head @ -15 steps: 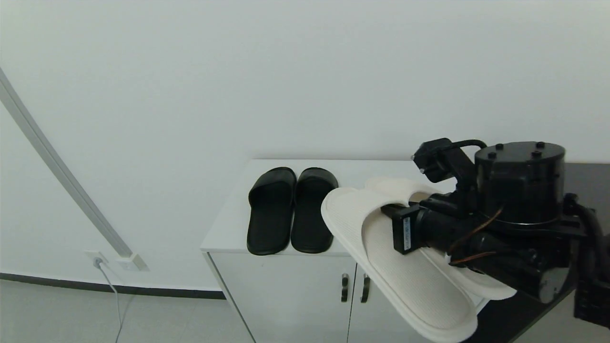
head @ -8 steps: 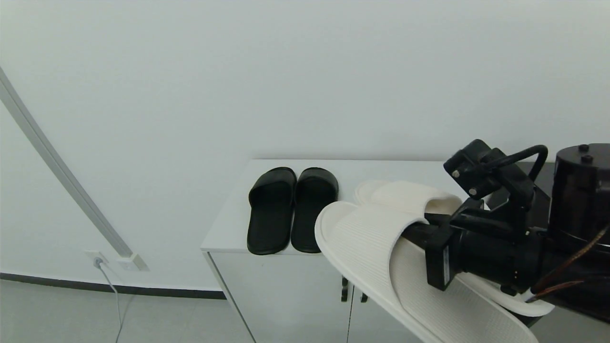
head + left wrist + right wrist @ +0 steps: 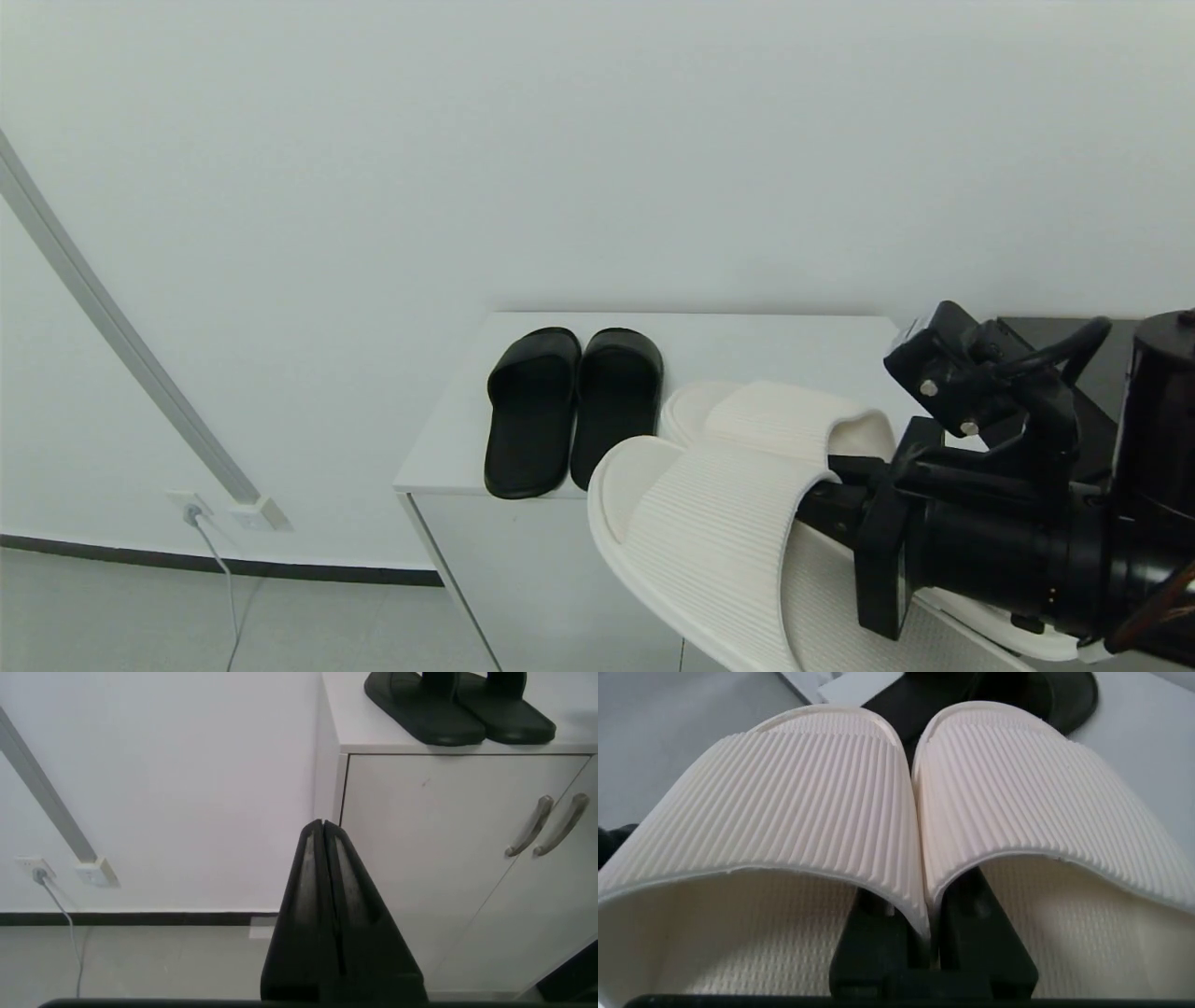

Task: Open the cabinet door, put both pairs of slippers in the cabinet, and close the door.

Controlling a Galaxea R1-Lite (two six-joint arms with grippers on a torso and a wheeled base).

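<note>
While black slippers (image 3: 569,411) wait atop the cabinet (image 3: 523,569), the right gripper (image 3: 831,504) holds the white slippers (image 3: 719,523) before it. The left gripper (image 3: 323,840), clamped empty, faces the closed doors (image 3: 439,849). Pinched inner straps let one grasp lift the pair.

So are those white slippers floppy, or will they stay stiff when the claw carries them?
Probably fairly stiff: the white slippers jut out from the right claw without sagging. Likely light too, since one claw pinches both by their ribbed straps. Those ribs probably help keep them from slipping.
</note>
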